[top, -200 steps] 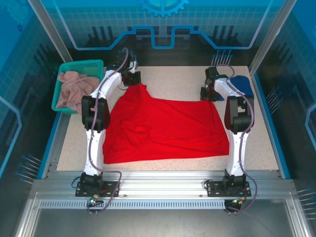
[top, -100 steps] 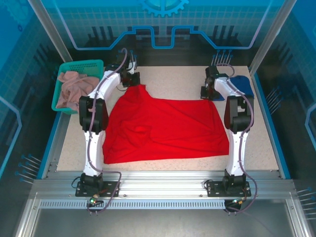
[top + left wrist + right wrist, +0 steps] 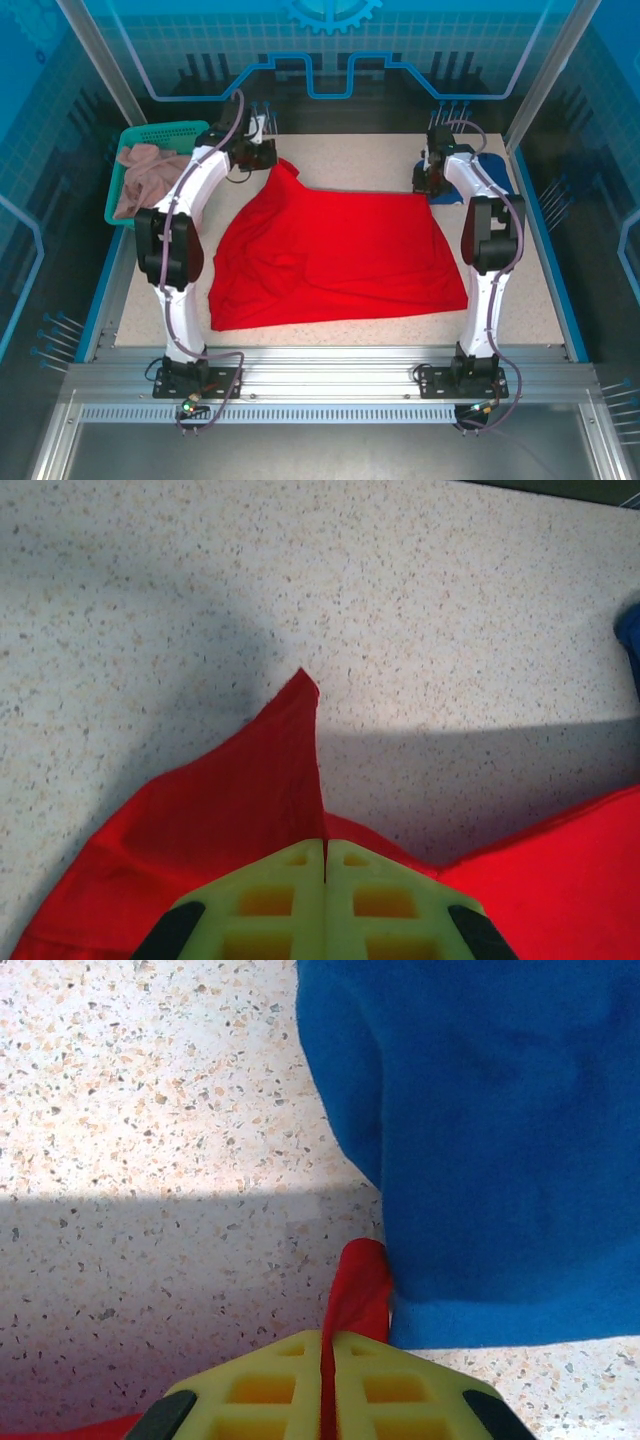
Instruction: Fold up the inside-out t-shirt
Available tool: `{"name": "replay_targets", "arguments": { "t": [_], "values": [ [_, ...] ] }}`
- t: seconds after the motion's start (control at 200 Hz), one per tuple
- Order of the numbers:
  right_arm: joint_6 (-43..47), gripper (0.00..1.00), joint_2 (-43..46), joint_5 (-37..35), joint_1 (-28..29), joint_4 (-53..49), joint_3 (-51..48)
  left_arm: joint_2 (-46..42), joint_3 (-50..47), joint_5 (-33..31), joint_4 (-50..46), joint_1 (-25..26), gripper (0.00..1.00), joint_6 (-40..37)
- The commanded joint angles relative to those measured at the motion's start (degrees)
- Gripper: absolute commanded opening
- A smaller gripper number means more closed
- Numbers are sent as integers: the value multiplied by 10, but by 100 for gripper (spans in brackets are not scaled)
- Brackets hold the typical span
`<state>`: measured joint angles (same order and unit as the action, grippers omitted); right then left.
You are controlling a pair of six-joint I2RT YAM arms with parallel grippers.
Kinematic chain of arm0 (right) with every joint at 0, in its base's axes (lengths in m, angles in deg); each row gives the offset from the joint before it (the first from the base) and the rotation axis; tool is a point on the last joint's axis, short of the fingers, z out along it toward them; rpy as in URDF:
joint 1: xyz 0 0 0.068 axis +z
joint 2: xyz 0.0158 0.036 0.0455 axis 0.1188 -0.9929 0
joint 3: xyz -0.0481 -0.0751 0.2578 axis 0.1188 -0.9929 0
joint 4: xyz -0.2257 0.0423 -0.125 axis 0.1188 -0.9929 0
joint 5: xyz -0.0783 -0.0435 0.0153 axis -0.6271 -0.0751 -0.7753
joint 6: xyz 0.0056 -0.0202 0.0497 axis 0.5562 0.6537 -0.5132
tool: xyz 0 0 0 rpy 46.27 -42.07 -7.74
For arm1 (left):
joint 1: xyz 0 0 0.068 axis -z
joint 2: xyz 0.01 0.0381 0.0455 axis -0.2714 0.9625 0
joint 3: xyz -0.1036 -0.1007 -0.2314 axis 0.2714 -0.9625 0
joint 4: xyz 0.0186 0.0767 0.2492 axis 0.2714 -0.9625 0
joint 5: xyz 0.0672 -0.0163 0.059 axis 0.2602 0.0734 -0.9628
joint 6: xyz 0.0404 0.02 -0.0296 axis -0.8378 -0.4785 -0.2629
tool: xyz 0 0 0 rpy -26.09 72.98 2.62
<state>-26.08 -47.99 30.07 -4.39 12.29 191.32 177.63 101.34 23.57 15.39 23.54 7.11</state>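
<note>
The table (image 3: 350, 160) is wide and speckled. The inside-out t-shirt (image 3: 340, 255) lies spread over most of it, red and a bit wrinkled, with its near edge close to the arm bases. The arms hold its two far corners.

The biggest risk is the cloth itself. It looks soft and floppy, so if the arms pull too hard or at different speeds, a corner could slip out and the fold would go crooked.

The dark blue t-shirt (image 3: 500, 1140) lies right against the red corner on the right side. It might get dragged along or folded in by mistake.

The left gripper (image 3: 324, 852) has its fingers pressed together on a red corner, and a point of cloth sticks out past the tips. The right gripper (image 3: 327, 1345) pinches only a thin strip of red between its fingers, so that hold looks like the weaker one.

From both grippers, the rest of the shirt runs back toward the arm bases.
</note>
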Motion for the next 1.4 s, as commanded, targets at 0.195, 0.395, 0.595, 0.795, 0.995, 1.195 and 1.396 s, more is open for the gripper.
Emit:
{"name": "replay_targets", "arguments": {
  "t": [0.195, 0.395, 0.595, 0.795, 0.995, 1.195, 1.396],
  "values": [
    [17, 10, 101, 16, -7, 11, -106, -135, -162, -3, 86, 5, 0, 55],
    [15, 12, 164, 16, -6, 35, -191, -216, -280, -8, 122, 13, 0, 83],
    [11, 14, 208, 6, -8, 52, -259, -296, -398, -15, 157, 44, 0, 121],
    [5, 14, 225, 0, -13, 54, -304, -341, -477, -50, 159, 76, 0, 140],
    [-1, 9, 227, -1, -15, 60, -336, -360, -520, -65, 145, 87, 0, 139],
    [-1, 9, 239, 1, -17, 54, -340, -375, -537, -68, 122, 91, 0, 120],
    [-7, 8, 253, 37, -28, 47, -339, -376, -532, -70, 94, 93, 0, 97]
  ]
}}
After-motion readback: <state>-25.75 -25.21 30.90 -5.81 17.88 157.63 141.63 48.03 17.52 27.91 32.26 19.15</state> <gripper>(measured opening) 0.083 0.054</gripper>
